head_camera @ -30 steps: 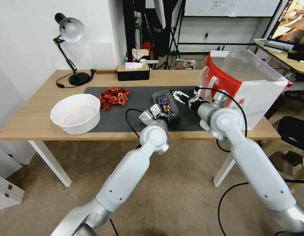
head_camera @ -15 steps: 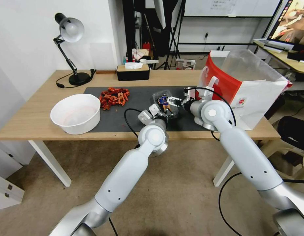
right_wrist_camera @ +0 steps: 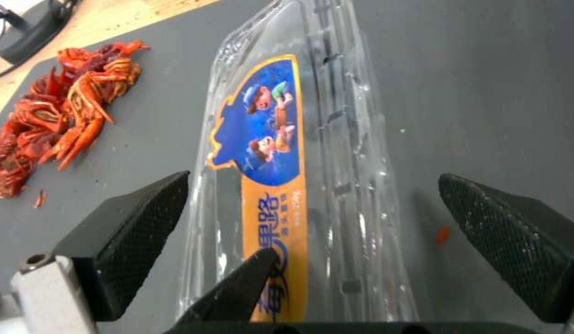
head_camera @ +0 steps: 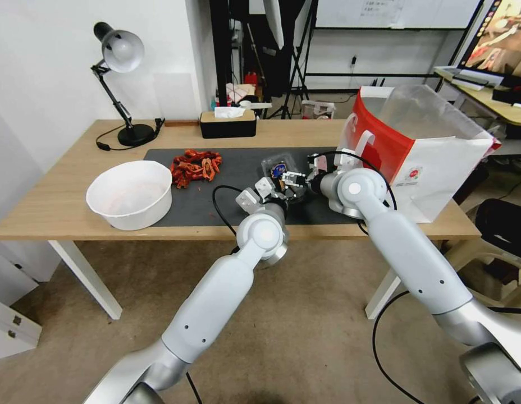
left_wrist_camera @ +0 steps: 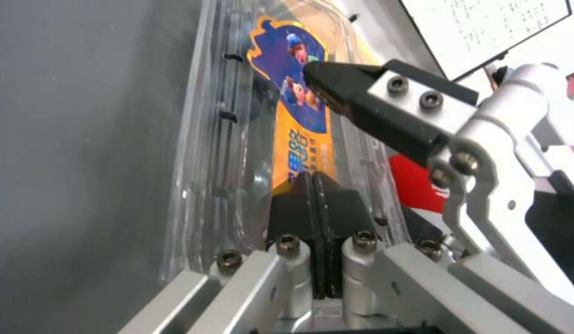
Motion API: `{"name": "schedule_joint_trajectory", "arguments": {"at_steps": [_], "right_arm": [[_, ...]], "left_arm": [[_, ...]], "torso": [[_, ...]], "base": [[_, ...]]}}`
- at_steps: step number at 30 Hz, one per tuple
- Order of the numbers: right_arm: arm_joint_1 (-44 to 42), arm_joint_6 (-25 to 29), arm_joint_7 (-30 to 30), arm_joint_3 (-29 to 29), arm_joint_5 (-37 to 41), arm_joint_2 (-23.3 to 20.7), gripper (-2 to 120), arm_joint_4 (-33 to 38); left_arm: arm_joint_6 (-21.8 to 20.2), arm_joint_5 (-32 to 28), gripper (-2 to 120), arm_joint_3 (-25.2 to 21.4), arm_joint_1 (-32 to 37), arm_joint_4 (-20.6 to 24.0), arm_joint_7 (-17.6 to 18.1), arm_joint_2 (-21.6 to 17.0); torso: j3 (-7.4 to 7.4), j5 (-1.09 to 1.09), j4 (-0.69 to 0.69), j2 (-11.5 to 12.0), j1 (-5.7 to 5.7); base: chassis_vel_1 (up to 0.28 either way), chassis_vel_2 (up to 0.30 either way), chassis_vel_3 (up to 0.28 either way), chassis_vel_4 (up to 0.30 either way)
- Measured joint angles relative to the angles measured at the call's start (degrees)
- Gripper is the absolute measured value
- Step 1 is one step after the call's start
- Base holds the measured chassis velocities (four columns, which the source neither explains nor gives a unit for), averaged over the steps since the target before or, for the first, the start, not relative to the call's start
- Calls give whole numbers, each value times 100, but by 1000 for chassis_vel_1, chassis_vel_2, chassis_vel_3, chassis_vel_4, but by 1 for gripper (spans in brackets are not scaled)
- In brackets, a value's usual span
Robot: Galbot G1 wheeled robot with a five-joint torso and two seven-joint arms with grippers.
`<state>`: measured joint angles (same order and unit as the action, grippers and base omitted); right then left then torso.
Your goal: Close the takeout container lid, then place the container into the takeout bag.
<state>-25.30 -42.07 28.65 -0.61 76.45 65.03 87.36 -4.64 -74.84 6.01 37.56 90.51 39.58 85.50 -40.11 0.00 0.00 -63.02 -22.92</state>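
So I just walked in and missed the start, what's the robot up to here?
It's working on the takeout container on the dark mat. The left gripper is shut on the container's near edge, while the right gripper, open, sits over the lid with its blue and orange sticker. The takeout bag stands open just right of it, on the table. The container is not in the bag yet.
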Motion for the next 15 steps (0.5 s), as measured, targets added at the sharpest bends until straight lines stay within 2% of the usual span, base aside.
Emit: {"name": "schedule_joint_trajectory", "arguments": {"at_steps": [15], "right_arm": [[122,11,-258,-59,-13,82,100,-263]], "left_arm": [[-10,-42,0,-15,52,71,8,-22]], "torso": [[0,0,0,0,0]], "base": [[0,0,0,0]]}}
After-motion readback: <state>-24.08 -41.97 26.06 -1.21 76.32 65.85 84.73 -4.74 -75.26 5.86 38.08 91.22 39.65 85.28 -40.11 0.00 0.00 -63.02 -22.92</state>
